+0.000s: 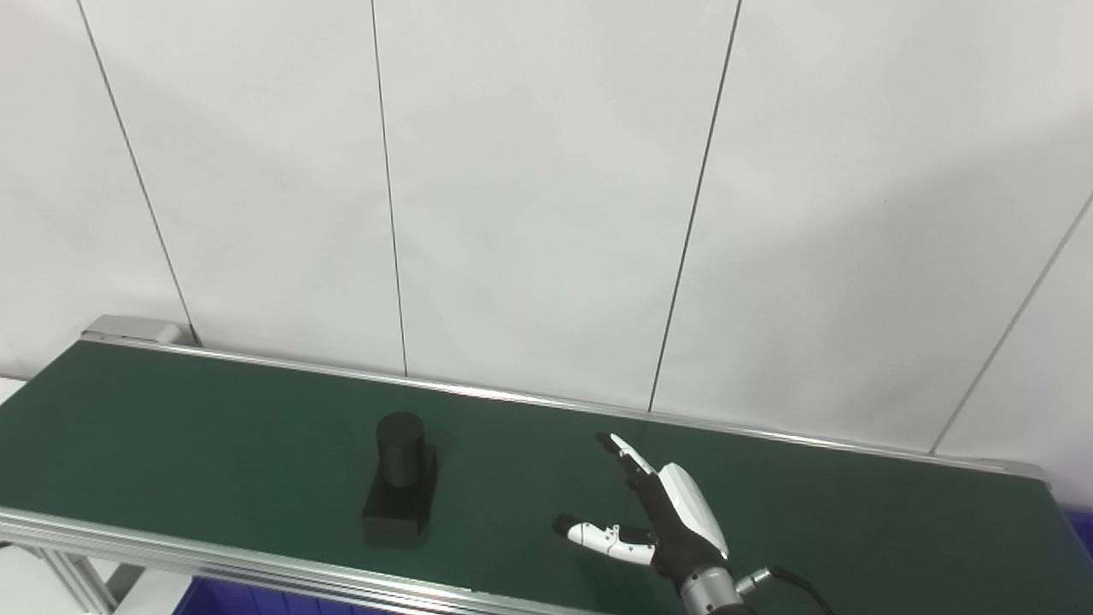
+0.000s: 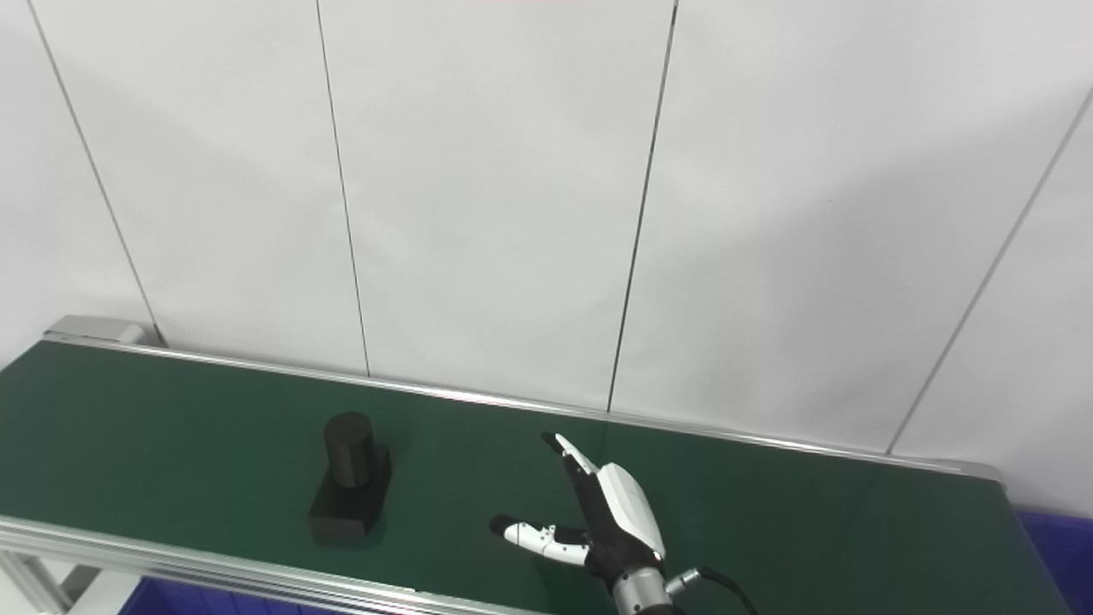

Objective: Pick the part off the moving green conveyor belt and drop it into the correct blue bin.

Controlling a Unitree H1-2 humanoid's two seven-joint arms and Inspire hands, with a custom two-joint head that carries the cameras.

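A black part (image 1: 400,485), a short cylinder standing on a rectangular base, rests on the green conveyor belt (image 1: 213,427) left of centre. My right hand (image 1: 662,517) hovers over the belt to the right of the part, about a hand's length away. It is open, fingers stretched toward the wall and thumb pointing left toward the part, holding nothing. In the right eye view the part (image 2: 348,489) and the right hand (image 2: 602,517) keep the same gap. My left hand is out of sight.
A blue bin (image 1: 230,596) peeks out below the belt's near rail at the lower left. Another blue bin corner (image 2: 1055,547) shows past the belt's right end. A white panelled wall (image 1: 546,188) runs close behind the belt.
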